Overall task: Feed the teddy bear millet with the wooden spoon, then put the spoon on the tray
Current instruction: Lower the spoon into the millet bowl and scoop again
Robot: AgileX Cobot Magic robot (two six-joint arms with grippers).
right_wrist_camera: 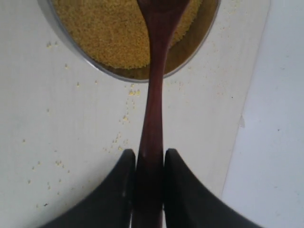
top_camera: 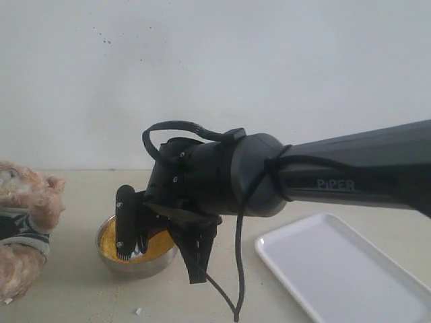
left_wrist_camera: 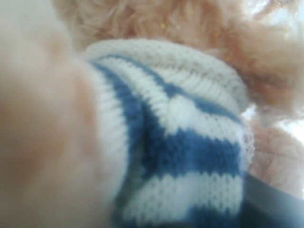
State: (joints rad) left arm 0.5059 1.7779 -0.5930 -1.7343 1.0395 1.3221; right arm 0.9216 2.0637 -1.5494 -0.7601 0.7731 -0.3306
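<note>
The teddy bear point(top_camera: 27, 222) sits at the far left of the exterior view. Its navy-and-white striped shirt point(left_wrist_camera: 190, 142) fills the left wrist view, hiding the left gripper's jaws. My right gripper point(right_wrist_camera: 150, 159) is shut on the thin handle of the wooden spoon point(right_wrist_camera: 154, 95). The spoon's oval end reaches over the millet point(right_wrist_camera: 114, 33) in the steel bowl point(right_wrist_camera: 142, 73). In the exterior view the right gripper point(top_camera: 131, 252) hangs at the bowl point(top_camera: 135, 267), just in front of the yellow millet point(top_camera: 159, 245). The white tray point(top_camera: 343, 269) lies to the right of the bowl.
Loose millet grains point(right_wrist_camera: 118, 137) are scattered on the pale tabletop between the bowl and the gripper. The tray lies well to the right of the spoon handle. The right arm point(top_camera: 350, 178) spans the scene above the tray. A plain wall stands behind.
</note>
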